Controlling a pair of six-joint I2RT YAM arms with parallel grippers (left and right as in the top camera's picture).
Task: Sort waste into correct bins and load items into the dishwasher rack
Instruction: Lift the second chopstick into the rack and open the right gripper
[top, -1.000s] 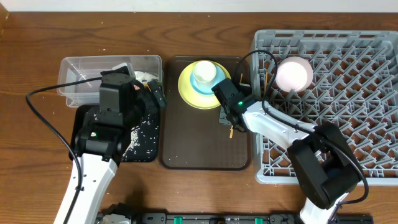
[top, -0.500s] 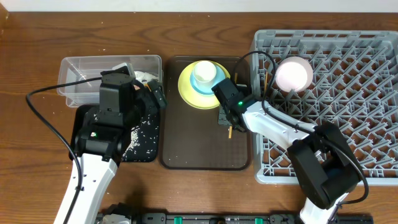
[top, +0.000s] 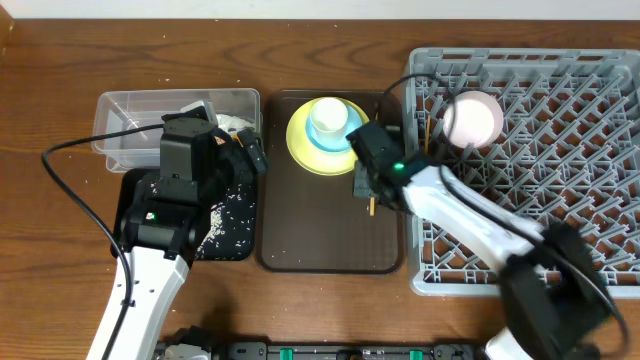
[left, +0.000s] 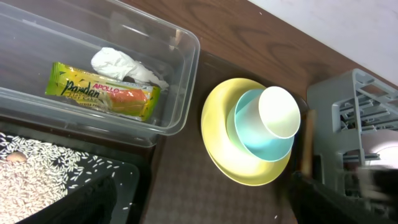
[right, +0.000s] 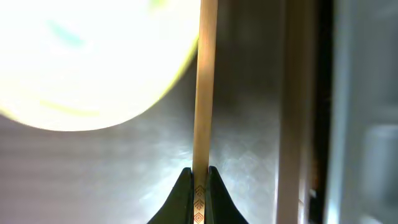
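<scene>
My right gripper (top: 368, 192) is over the brown tray, just right of the yellow-green plate (top: 303, 150), and is shut on a thin wooden chopstick (right: 205, 87). The right wrist view shows the stick pinched between the black fingertips (right: 184, 190). The plate carries a light blue bowl (left: 252, 134) with a small white cup (left: 278, 112) inside. A second chopstick (top: 428, 130) and the white bowl (top: 472, 118) are in the grey dishwasher rack (top: 560, 190). My left gripper (left: 199, 199) hangs open and empty over the edge between the black tray and the brown one. The clear tub (top: 125, 125) holds the wrapper (left: 102, 93) and tissue (left: 121, 65).
The shallow black tray (top: 228, 215) holds scattered rice scraps (left: 31, 180). The dark brown serving tray (top: 330, 235) lies between it and the rack. My left arm's cable loops over the table at the left.
The right jaws have closed fully on the chopstick, and the right arm has shifted slightly right and now blurs with motion. The left arm has stayed put.
</scene>
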